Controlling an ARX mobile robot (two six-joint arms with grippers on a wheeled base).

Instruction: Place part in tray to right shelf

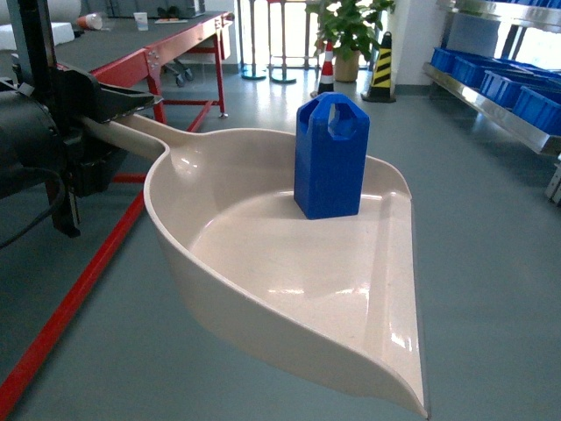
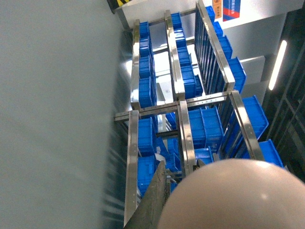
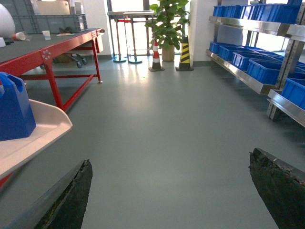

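The left gripper (image 1: 92, 110) is clamped on the long handle of the tray (image 1: 228, 289), holding the cream scoop up in the air over the grey floor (image 1: 491, 263). From that grip the tray spreads to the right and back toward the head camera, its curved walls rising at the near side and its flat front lip pointing away from the hand. The part (image 1: 330, 156) stands upright on the tray's flat bottom, toward the far edge, well out from the gripper along the scoop; its loop handle hole is at the top.

The right gripper (image 3: 169, 191) hangs free to the right of the tray with its two dark fingers (image 3: 281, 179) wide apart and nothing between them. In its wrist view the tray's lip and the blue part sit just off to its left, not touching it.

The right shelf (image 1: 495, 101) stands farther to the right of both hands, a stainless rack with a shiny front rail, carrying blue crates (image 1: 535, 105) on its levels. The left wrist view looks past the rounded underside of the tray at the same rack and crates.

Beyond the left gripper runs a red-framed table (image 1: 149, 53). Straight ahead, far beyond the tray, are a potted plant (image 1: 346, 31), an orange traffic cone (image 1: 326, 70) and a yellow-and-black cone (image 1: 380, 66).
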